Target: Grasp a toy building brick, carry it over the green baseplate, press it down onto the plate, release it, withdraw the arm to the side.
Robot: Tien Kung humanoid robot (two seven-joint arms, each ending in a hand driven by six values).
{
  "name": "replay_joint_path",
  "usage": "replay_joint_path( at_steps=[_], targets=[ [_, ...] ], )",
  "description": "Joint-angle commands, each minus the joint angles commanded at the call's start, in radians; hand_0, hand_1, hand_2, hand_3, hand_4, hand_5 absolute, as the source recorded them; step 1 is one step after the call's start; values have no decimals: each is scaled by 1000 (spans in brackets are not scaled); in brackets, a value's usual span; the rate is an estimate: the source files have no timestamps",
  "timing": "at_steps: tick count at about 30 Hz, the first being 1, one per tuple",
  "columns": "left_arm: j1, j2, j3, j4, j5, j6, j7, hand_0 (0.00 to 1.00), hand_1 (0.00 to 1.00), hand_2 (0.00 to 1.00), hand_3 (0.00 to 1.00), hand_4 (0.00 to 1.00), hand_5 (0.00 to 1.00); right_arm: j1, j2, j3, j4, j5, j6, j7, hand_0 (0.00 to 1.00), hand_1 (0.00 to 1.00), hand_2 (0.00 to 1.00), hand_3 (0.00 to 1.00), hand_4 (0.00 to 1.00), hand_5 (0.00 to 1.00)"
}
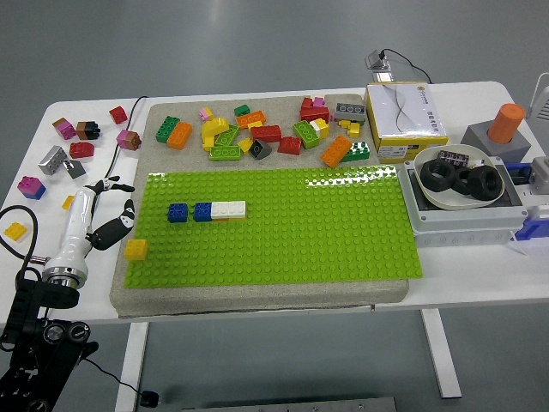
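The green baseplate (283,225) lies on a grey mat in the middle of the table. On it stand a blue brick (177,213), a row of blue and white bricks (220,210), and a yellow brick (135,250) at its left edge. A pile of loose bricks (257,130) lies on the mat behind the plate. My left hand (111,210) is just left of the plate's left edge, fingers relaxed and holding nothing. The right arm is out of view.
More loose bricks (64,150) lie at the table's left. A yellow box (403,120), a white bowl with black rings (459,178) on a grey case, and an orange cylinder (507,123) stand at the right. Cables run along the left edge.
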Motion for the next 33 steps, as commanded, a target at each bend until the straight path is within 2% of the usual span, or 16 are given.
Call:
replay_joint_path(
  at_steps=[21,27,33],
  targets=[
    [8,-4,-28,13,17,-5,13,946,867,847,548,521,2,7,-2,-4,0,-1,1,-4,627,604,656,698,764,937],
    [2,-11,-54,-1,-5,-7,20,946,868,848,546,518,2,10,-5,-13,0,12,-1,-3,627,606,656,698,764,936],
    [-1,-8,-49,1,-12,-9,22,946,868,849,546,516,2,12,-7,-15,0,12,1,-5,627,604,660,699,765,938]
  ],
)
